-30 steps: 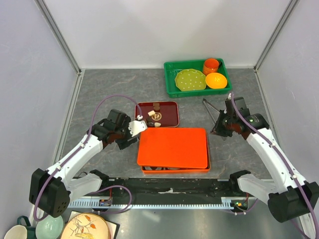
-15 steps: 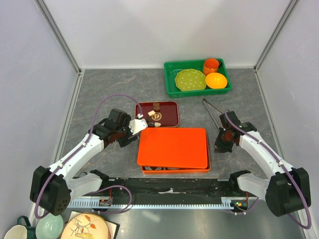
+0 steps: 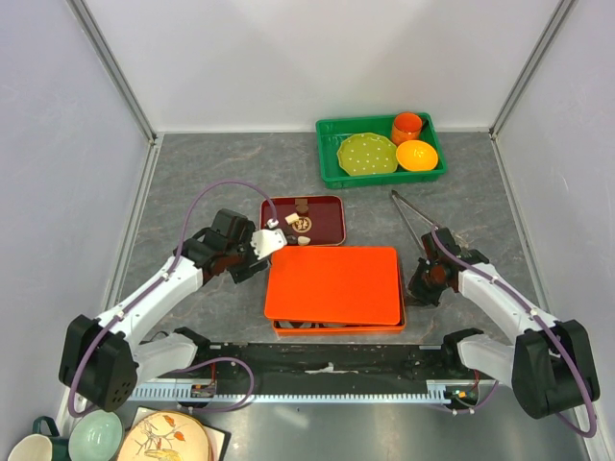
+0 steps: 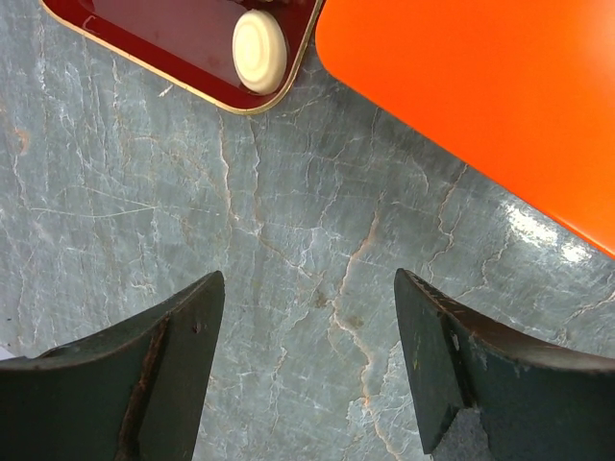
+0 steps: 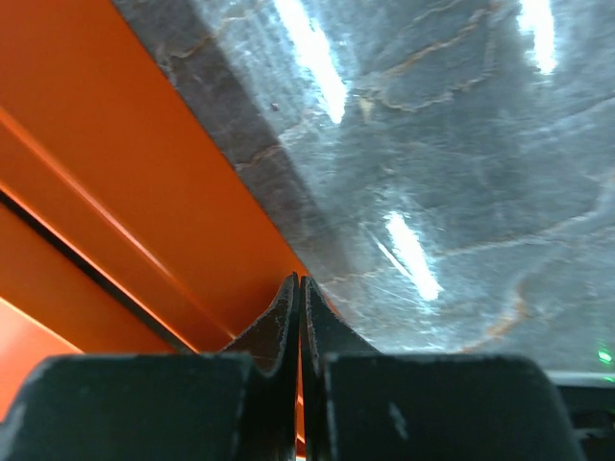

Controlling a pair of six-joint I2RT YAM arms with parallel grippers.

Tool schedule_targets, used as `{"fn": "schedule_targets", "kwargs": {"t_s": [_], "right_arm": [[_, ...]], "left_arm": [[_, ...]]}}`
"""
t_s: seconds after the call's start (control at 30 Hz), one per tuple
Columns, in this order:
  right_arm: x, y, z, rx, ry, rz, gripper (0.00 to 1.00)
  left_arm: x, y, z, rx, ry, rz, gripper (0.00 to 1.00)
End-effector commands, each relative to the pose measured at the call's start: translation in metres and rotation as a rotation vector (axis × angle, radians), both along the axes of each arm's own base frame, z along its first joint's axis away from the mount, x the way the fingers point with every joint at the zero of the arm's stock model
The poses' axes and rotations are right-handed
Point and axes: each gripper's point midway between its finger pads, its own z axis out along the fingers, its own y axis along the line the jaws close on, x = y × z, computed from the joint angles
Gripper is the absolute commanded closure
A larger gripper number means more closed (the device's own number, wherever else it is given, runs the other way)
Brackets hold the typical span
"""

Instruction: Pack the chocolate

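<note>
And the right arm has pulled back from beside the tongs [image 3: 407, 213] and dropped low against the right end of the orange box [image 3: 333, 279]; the left arm has barely stirred.

Nearest to the bases is that box, lid on, its long side running left to right across the counter [image 3: 211, 173]. The right pincer [image 3: 421, 288] sits at its right edge with the fingers pressed tight together and nothing between them. The wrist view puts their tips right at the box's outer lower edge, so this looks like a bid to push the box left. The forearm lies low and reaches inward with the wrist angled down.

Just past the box's far left corner, the left pincer [image 3: 261, 244] hangs with its fingers wide apart and empty, above bare counter, the arm stretched forward and to the right.

Now the key line: the chocolate [image 3: 302, 240] is all on the dark red tray [image 3: 327, 223], touching the box's far side. A cream oval [image 4: 259, 38] lies in the tray corner, ahead of the left pincer and to its right. It is longer than wide from above, so its axis matters. A brown cube [image 3: 301, 204] sits farther back. The left arm is clearly the nearer one.

Farthest back is the green basket [image 3: 323, 154].
</note>
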Motion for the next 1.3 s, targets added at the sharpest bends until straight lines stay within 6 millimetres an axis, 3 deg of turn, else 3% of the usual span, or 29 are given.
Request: {"fn": "schedule_targets", "kwargs": {"t_s": [0.0,0.17,0.4,0.77,0.97,1.13,1.27], "right_arm": [[0.009,0.016,0.003,0.086,-0.031,-0.03,1.0],[0.015,0.03,0.003,0.132,-0.043,-0.05,1.0],[0.024,0.061,0.002,0.145,-0.057,-0.018,1.0],[0.041,0.085,0.009,0.173,-0.086,-0.02,1.0],[0.044,0.081,0.014,0.158,-0.106,-0.023,1.0],[0.04,0.077,0.012,0.146,-0.105,-0.024,1.0],[0.042,0.046,0.02,0.043,-0.121,-0.044,1.0]], "left_arm": [[0.002,-0.005,0.005,-0.03,-0.039,-0.006,0.22],[0.0,-0.002,0.006,-0.021,-0.059,-0.013,0.22],[-0.003,0.007,-0.007,0.017,-0.062,-0.012,0.23],[-0.01,0.02,-0.018,0.069,-0.091,-0.015,0.23],[-0.008,0.015,-0.006,0.036,-0.102,-0.017,0.24],[-0.014,0.012,-0.007,0.026,-0.068,-0.021,0.25],[-0.019,0.014,-0.01,0.041,-0.068,-0.043,0.27]]}}
